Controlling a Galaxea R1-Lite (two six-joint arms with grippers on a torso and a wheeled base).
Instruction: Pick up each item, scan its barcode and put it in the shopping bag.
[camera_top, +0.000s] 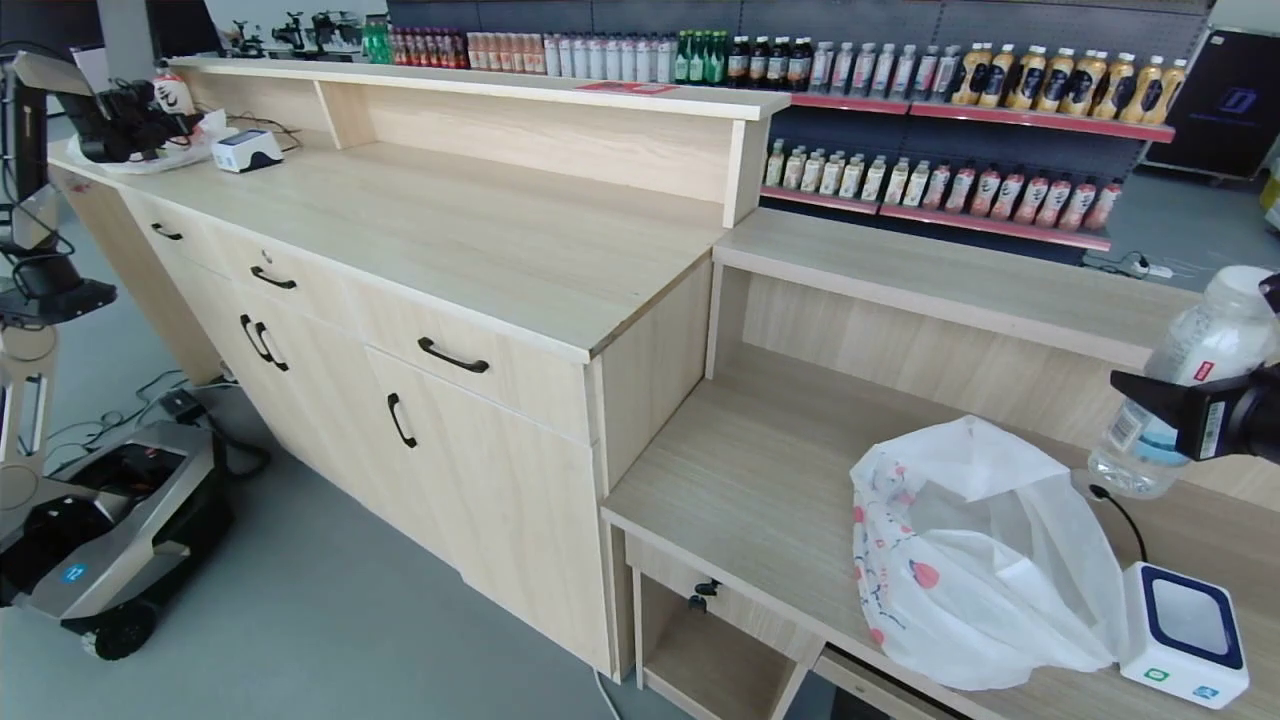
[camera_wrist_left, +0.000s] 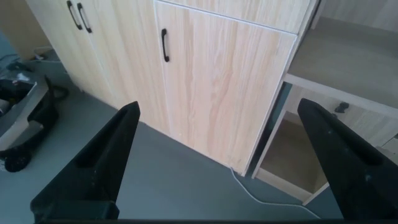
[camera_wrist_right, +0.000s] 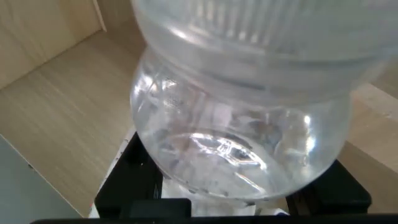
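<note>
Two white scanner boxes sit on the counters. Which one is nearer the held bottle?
The blue-windowed scanner on the low desk, beside the shopping bag, close to the bottle. The other scanner sits on the far tall counter.

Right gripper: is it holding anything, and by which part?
Yes, the right gripper holds a clear plastic bottle, clamped around the middle of its body, well above the base.

Clear glossy plastic bottle (camera_top: 1205, 350) at three o'clock; thin, crinkled translucent plastic shopping bag (camera_top: 980, 570) at five; smooth white plastic scanner (camera_top: 1185, 635) beside it; matt pale wood-grain counter (camera_top: 450, 230); matt black drawer handles (camera_top: 453, 356).
</note>
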